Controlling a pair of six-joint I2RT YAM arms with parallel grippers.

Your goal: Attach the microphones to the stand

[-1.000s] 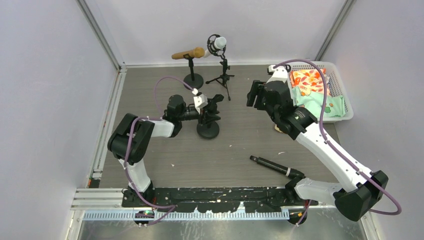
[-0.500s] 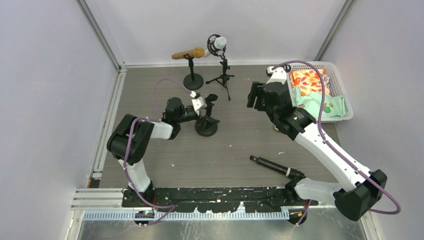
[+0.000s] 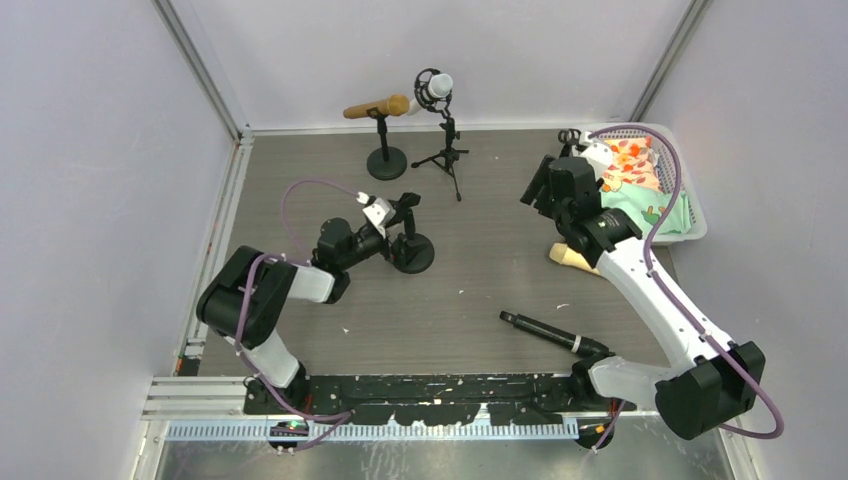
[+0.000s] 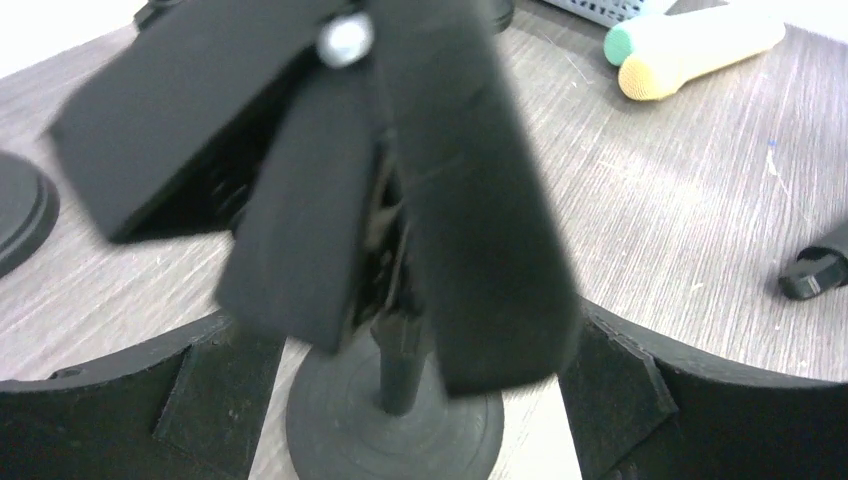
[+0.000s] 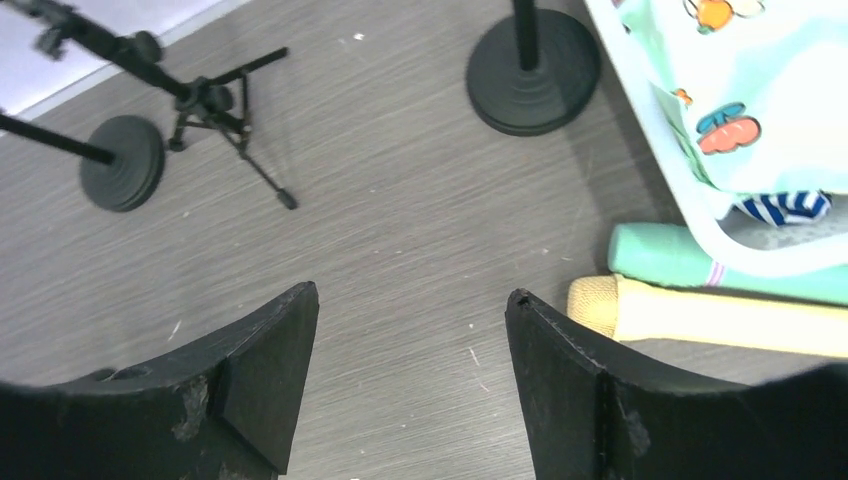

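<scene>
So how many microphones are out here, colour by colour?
white microphone: 1
gold microphone: 1
cream-yellow microphone: 1
teal green microphone: 1
black microphone: 1
Total: 5

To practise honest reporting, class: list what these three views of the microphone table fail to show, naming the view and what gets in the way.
- Teal green microphone: top view, hidden under the right arm; right wrist view, partly covered by the basket rim.
- Stand clip: left wrist view, blurred, too close to the lens.
- Black microphone: left wrist view, cut off by the right edge.
</scene>
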